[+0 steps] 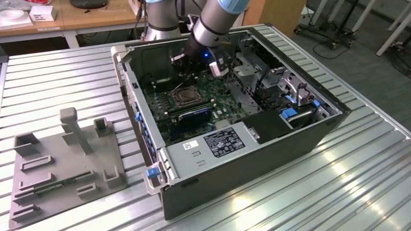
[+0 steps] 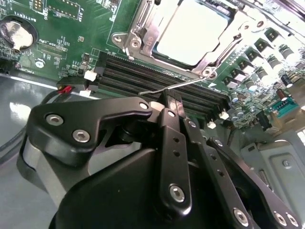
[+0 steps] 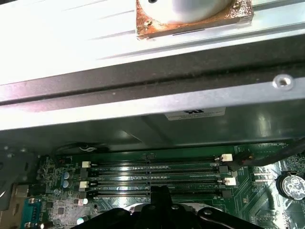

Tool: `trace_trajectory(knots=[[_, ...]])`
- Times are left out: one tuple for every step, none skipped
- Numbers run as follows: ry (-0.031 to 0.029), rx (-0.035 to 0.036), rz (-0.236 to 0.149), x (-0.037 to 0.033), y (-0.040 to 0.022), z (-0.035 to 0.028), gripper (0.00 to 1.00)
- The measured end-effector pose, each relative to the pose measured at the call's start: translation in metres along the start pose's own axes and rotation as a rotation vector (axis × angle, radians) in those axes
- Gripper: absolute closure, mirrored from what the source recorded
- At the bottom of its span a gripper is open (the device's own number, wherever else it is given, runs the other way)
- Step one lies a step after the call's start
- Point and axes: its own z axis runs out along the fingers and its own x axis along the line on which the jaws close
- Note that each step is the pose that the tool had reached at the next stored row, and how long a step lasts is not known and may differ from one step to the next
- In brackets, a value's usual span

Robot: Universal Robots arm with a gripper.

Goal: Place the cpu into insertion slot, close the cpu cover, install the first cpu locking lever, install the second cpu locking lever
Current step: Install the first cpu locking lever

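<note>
Green motherboard (image 2: 66, 33) carrying black memory slots (image 3: 152, 177) tipped with white clips (image 3: 227, 157). Pale silvery cpu (image 2: 190, 28) within the bright silvery cpu cover (image 2: 147, 36). Black gripper (image 2: 171, 98). Dark grey case (image 1: 257, 163) with blue latches (image 1: 153, 172) on a ribbed silver table (image 1: 57, 82). Grey fixture (image 1: 64, 163) at the exterior view's left.

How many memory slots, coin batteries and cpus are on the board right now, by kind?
memory slots: more than 4
coin battery: 1
cpu: 1
Total: more than 6
</note>
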Motion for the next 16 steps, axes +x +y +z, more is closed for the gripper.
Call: trace_trajectory(knots=[[-0.0019,0.0000,-0.001,0.0006,-0.0001,0.0001,0.89],[-0.0049,-0.0001,-0.002,0.0011,-0.0001,0.0004,0.89],[-0.0076,-0.0001,-0.002,0.0013,-0.0002,0.0007,0.89],[-0.0107,-0.0003,-0.004,0.0013,-0.0004,0.0011,0.89],[-0.0134,-0.0005,-0.004,0.0013,-0.0005,0.0015,0.89],[-0.0159,-0.0006,-0.005,0.0012,-0.0006,0.0019,0.89],[-0.0184,-0.0007,-0.006,0.0011,-0.0007,0.0022,0.89],[-0.0207,-0.0007,-0.007,0.0010,-0.0009,0.0026,0.89],[-0.0228,-0.0008,-0.007,0.0009,-0.0010,0.0030,0.89],[-0.0250,-0.0009,-0.008,0.0008,-0.0011,0.0034,0.89],[-0.0272,-0.0009,-0.009,0.0006,-0.0013,0.0038,0.89],[-0.0294,-0.0010,-0.010,0.0005,-0.0014,0.0043,0.89],[-0.0318,-0.0012,-0.010,0.0004,-0.0016,0.0049,0.89],[-0.0344,-0.0013,-0.011,0.0003,-0.0018,0.0054,0.89],[-0.0370,-0.0015,-0.012,0.0007,-0.0020,0.0060,0.89],[-0.0391,-0.0016,-0.013,0.0014,-0.0022,0.0066,0.89]])
